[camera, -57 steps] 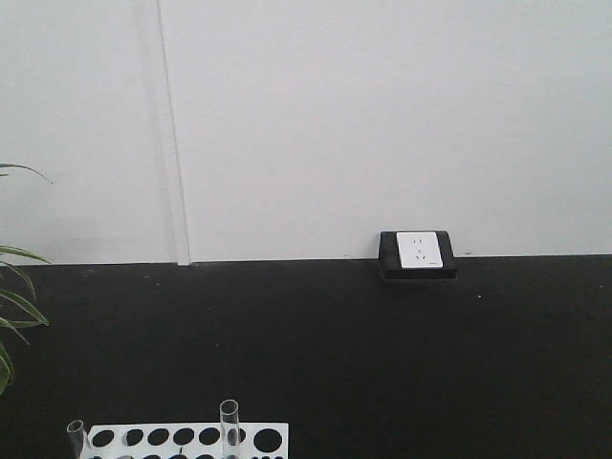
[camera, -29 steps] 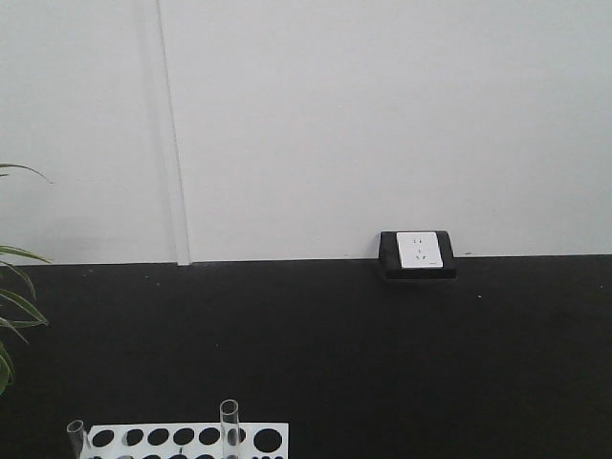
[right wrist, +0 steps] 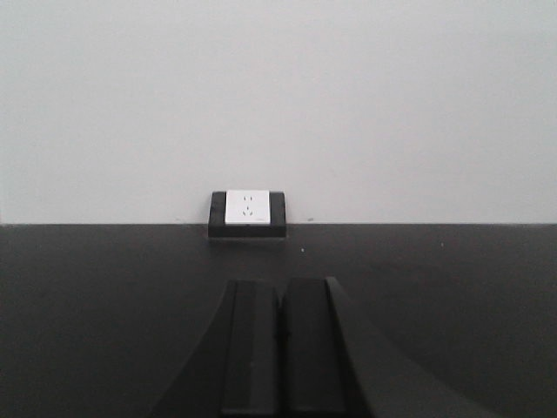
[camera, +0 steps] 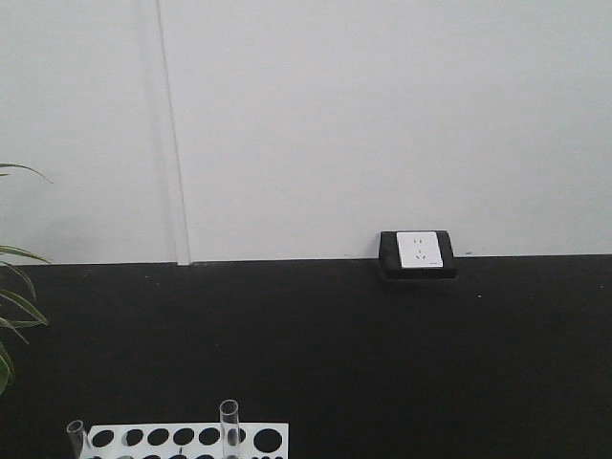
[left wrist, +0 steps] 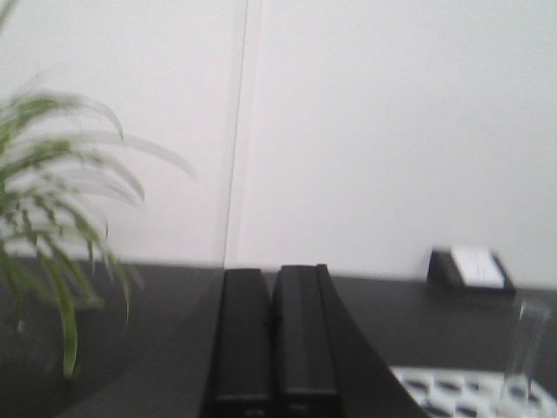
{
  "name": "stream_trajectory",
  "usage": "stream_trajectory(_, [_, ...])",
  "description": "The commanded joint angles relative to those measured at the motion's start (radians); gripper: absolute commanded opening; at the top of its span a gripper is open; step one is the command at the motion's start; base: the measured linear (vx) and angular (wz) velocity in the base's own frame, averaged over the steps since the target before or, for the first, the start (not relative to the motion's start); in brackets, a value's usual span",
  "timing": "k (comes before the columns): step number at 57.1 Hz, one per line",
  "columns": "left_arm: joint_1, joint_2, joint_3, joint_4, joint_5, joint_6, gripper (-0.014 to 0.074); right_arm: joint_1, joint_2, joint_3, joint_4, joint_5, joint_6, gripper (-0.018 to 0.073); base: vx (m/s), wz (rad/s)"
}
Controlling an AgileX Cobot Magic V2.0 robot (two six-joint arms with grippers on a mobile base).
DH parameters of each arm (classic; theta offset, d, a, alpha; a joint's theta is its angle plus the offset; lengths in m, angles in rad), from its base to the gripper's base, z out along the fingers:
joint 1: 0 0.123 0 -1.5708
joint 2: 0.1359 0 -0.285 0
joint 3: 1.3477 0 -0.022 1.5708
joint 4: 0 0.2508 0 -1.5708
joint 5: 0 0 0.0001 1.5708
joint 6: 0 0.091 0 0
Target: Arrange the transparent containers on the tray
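Left tool [left wrist: 274, 348] and right tool [right wrist: 278, 348] are both pinched closed and empty. Two test tubes [camera: 229, 423] stand in the holed tray [camera: 251, 429] at the table's [camera: 382, 354] front left. We judge we're between placements. Next we need another tube, but none is visible.

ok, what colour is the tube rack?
White, with dark round holes. The rack shows best in the front view.

No text, label, brand, number or sign can be read in any view. The white socket plate [camera: 418, 250] at centre right shows only unlettered pin slots.
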Motion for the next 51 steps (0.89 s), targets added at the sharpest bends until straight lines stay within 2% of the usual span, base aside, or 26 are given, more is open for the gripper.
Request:
stream_trajectory(1, [0.002,-0.013,-0.062,0.004,-0.115,0.013,-0.0006,-0.002,-0.002,-0.074,-0.012,-0.079,-0.006,-0.0011,0.00,0.00])
stream_trajectory(8, [0.002,0.016,-0.240,0.056,-0.007,0.061,-0.0006,-0.002,0.046,-0.256,-0.012,0.020,0.001,-0.0011,0.00,0.00])
stream_trajectory(15, [0.002,0.122,-0.486,0.099,0.195,0.071,-0.0006,-0.002,0.154,-0.450,-0.013,0.170,0.001,-0.0011,0.00,0.00])
stream_trajectory(22, [0.002,0.256,-0.634,0.146,0.365,0.086,-0.0006,-0.002,0.263,-0.555,-0.016,0.271,0.001,-0.0011,0.00,0.00])
stream_trajectory(40, [0.002,0.490,-0.665,0.153,0.380,0.085,0.0005,-0.002,0.467,-0.575,-0.012,0.296,0.001,-0.0003,0.00,0.00])
stream_trajectory(51, [0.002,0.616,-0.665,0.154,0.380,0.085,0.0068,-0.002,0.536,-0.575,-0.012,0.293,0.001,0.0052,0.00,0.00])
